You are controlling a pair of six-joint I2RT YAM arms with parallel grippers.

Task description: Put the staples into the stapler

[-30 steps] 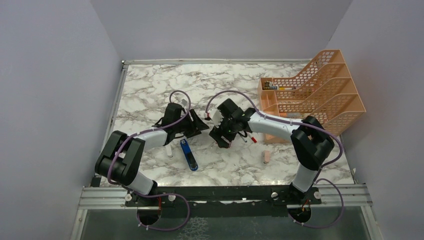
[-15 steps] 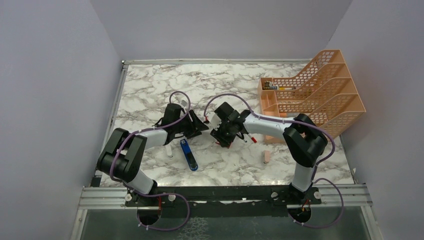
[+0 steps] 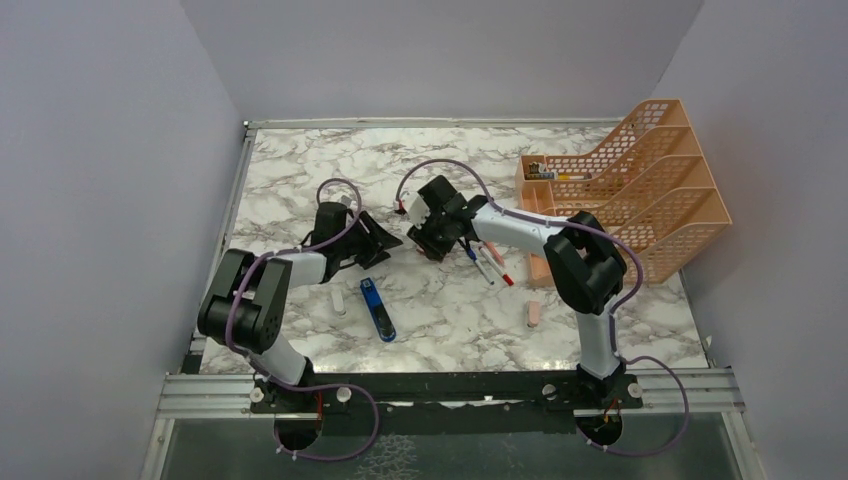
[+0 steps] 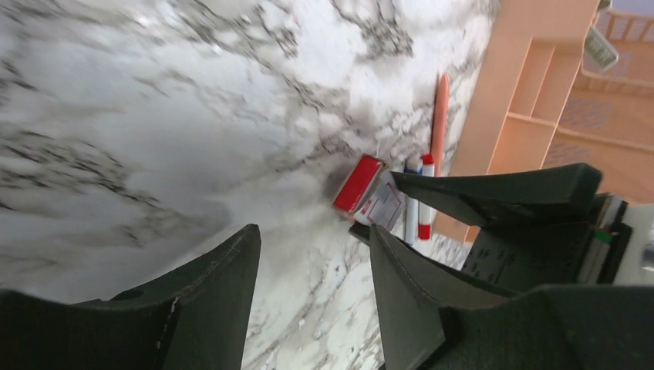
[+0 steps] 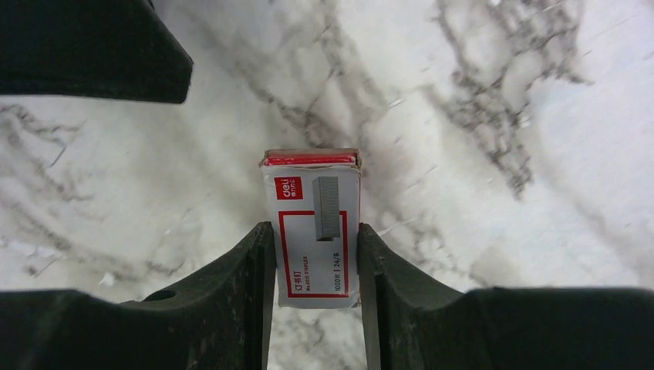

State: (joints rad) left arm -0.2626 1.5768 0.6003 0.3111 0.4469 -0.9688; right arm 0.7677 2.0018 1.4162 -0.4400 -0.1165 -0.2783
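Observation:
The staples box, white with red print and a red end, sits between the fingers of my right gripper, which is shut on its two long sides, low over the marble. It also shows in the left wrist view. My left gripper is open and empty, its tips facing the box a short way off. In the top view the two grippers face each other, left and right. The blue stapler lies on the table, nearer to me than both grippers and untouched.
Blue-capped and red-capped pens lie right of the right gripper. A pink eraser lies at the front right, a small white block left of the stapler. An orange mesh file tray stands at the back right.
Both grippers have moved back and to the left, away from the stapler. The right gripper's move has uncovered the pens. It has now closed on the box.

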